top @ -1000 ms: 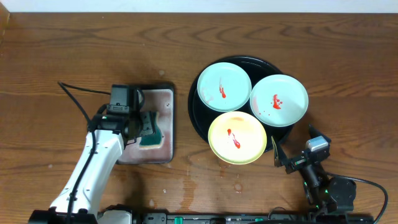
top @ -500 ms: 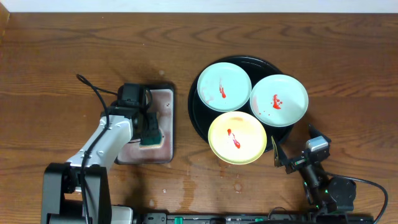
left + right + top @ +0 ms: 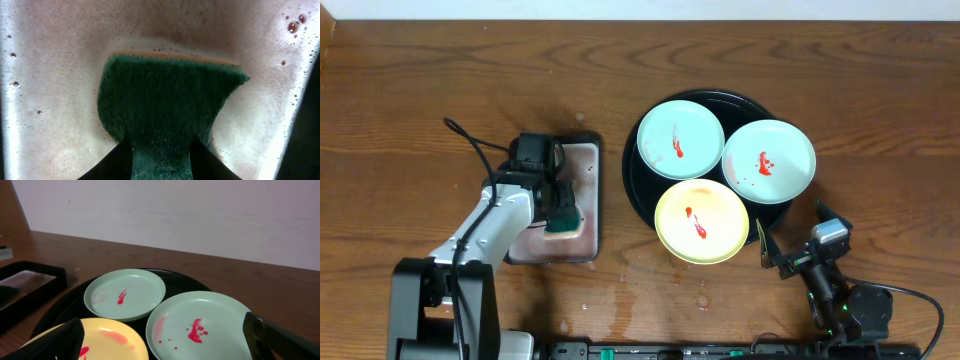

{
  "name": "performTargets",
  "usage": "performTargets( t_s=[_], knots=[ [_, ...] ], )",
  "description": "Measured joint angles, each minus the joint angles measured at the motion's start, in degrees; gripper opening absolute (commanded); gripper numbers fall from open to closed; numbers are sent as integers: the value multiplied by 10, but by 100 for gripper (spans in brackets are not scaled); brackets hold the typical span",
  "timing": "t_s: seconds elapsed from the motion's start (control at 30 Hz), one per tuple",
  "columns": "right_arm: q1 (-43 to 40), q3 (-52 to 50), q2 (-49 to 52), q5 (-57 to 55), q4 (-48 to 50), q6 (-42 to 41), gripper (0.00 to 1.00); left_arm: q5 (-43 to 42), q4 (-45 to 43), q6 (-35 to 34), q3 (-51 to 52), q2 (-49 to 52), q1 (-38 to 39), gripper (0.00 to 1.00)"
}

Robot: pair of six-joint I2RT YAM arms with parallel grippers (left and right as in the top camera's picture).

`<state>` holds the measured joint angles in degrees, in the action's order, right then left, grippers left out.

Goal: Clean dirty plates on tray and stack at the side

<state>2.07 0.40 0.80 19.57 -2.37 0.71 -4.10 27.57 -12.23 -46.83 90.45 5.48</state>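
Left gripper (image 3: 161, 152) pinching green sponge (image 3: 165, 90), seemingly squeezed, in small tray (image 3: 584, 165). Right gripper (image 3: 792, 228) spread wide beside black tray (image 3: 631, 185), three smeared plates (image 3: 701, 221).

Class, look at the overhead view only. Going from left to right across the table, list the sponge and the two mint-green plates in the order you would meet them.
green sponge → mint-green plate at the tray's back left → mint-green plate at the tray's right edge
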Motion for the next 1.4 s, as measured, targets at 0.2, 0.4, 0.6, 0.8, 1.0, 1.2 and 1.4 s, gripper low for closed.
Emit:
performTargets(
  t_s=[0.2, 0.4, 0.6, 0.8, 1.0, 1.2, 1.4],
  knots=[
    [0, 0, 0, 0, 0, 0, 99, 0, -6, 1, 0, 15, 0, 23],
    [0, 0, 0, 0, 0, 0, 99, -2, -8, -3, 0, 17, 0, 8],
    [0, 0, 0, 0, 0, 0, 99, -2, -6, -13, -1, 16, 0, 7],
    [0, 0, 0, 0, 0, 0, 99, 0, 23, -13, -1, -12, 0, 7],
    [0, 0, 0, 0, 0, 0, 99, 0, 41, -13, -1, -104, 0, 7],
    [0, 0, 0, 2, 0, -15, 99, 6, 65, -13, -1, -186, 0, 7],
    [0, 0, 0, 12, 0, -56, 99, 17, 87, -13, -1, -191, 0, 7]
  ],
)
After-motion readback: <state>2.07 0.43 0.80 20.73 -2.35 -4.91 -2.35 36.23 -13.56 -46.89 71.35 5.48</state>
